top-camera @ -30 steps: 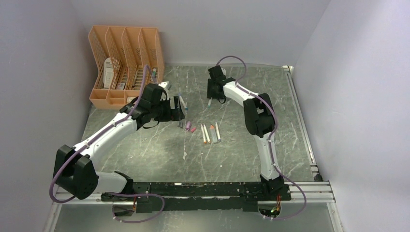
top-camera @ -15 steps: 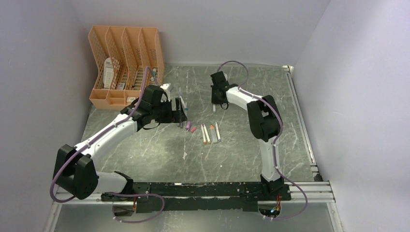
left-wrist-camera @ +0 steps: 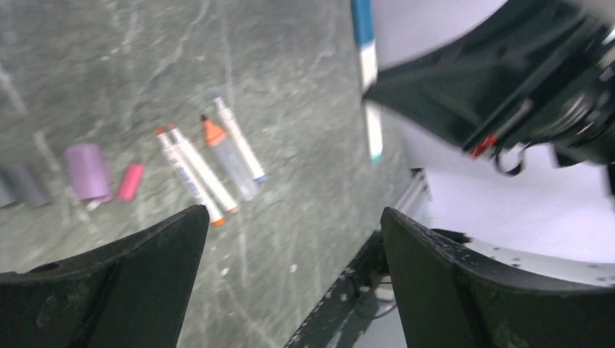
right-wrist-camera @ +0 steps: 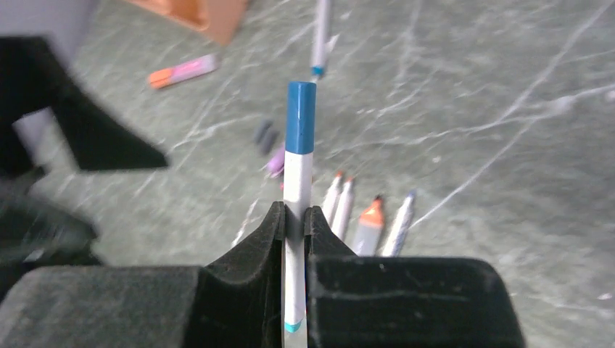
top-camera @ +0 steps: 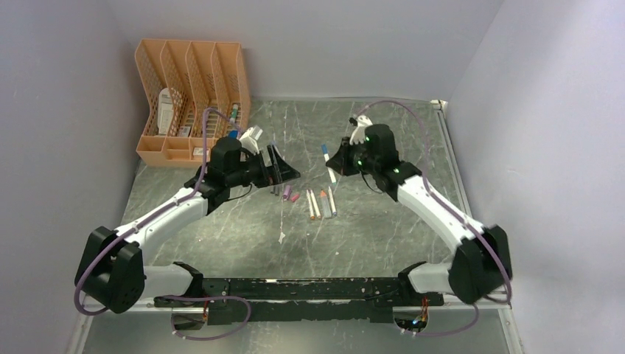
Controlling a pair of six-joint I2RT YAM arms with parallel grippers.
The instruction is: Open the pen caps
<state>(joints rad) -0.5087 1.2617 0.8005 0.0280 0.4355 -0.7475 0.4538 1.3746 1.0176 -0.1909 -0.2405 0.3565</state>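
My right gripper [right-wrist-camera: 295, 217] is shut on the barrel of a white pen [right-wrist-camera: 297, 181]. The pen's blue pen cap [right-wrist-camera: 301, 116] sticks out past the fingertips and is still on. From the top view this pen [top-camera: 327, 161] hangs above the table, left of the right gripper [top-camera: 337, 164]. My left gripper [top-camera: 286, 168] stands open and holds nothing, its fingers [left-wrist-camera: 145, 275] pointing at the held pen [left-wrist-camera: 368, 65]. Loose pen caps lie on the table: grey [top-camera: 277, 190], purple [top-camera: 287, 191] and pink [top-camera: 295, 197]. Several uncapped pens [top-camera: 320, 203] lie beside them.
An orange mesh desk organiser [top-camera: 188, 88] stands at the back left. A pink and orange pen [right-wrist-camera: 181, 71] and another pen [right-wrist-camera: 319, 36] lie near it. A small white scrap [top-camera: 281, 237] lies mid-table. The grey rail [top-camera: 461, 184] runs along the table's right edge.
My right gripper shut on the blue-capped pen at the back of the table, and the arm swung right and lifted it. My left gripper turned to face it, still open.
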